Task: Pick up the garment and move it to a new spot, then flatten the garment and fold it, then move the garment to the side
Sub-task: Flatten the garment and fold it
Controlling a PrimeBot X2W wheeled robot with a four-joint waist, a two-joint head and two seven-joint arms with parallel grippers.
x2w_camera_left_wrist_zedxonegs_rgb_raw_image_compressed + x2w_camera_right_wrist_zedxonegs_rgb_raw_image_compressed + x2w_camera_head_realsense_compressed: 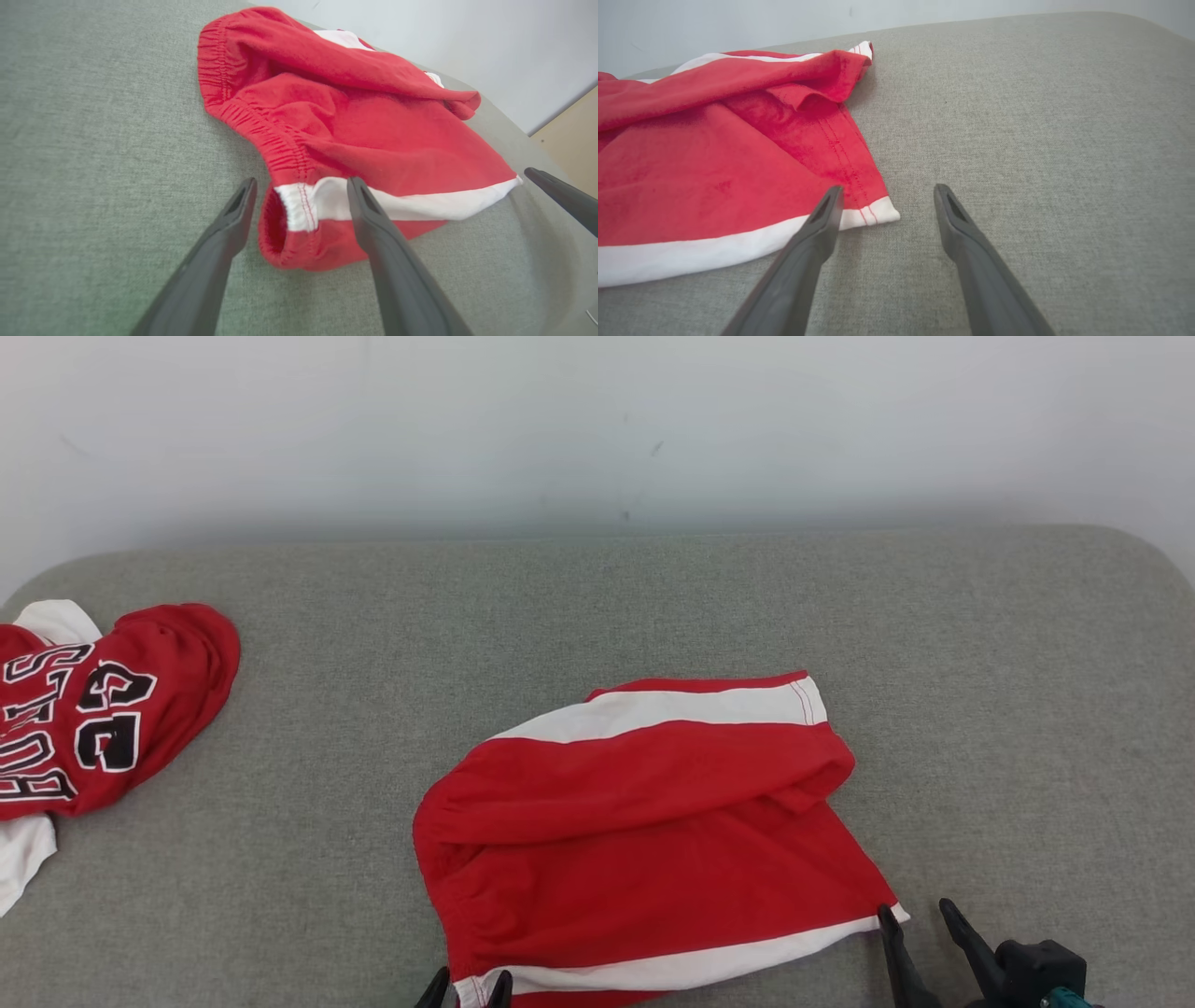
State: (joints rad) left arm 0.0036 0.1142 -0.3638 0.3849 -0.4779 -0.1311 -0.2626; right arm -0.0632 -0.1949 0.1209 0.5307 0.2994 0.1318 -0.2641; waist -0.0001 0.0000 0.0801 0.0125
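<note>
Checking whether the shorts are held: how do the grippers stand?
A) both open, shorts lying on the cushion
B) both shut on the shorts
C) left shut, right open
A: the left gripper and right gripper each show jaws spread apart, and the red shorts lie slack on the grey cushion.

I had the shorts (pixel 653 821) lying on the cushioned surface (pixel 597 607), a little right of its middle and toward the near edge, waistband end to the left and leg hems to the right. A jersey (pixel 103 709) lay on the same surface at its left edge, well apart from the shorts. The wall (pixel 597 420) stood behind the surface's far edge. My left gripper (pixel 470 985) sat at the shorts' near left corner, fingers spread to either side of the waistband corner. My right gripper (pixel 915 907) sat at the near right corner, the hem corner just beside its left finger.
</note>
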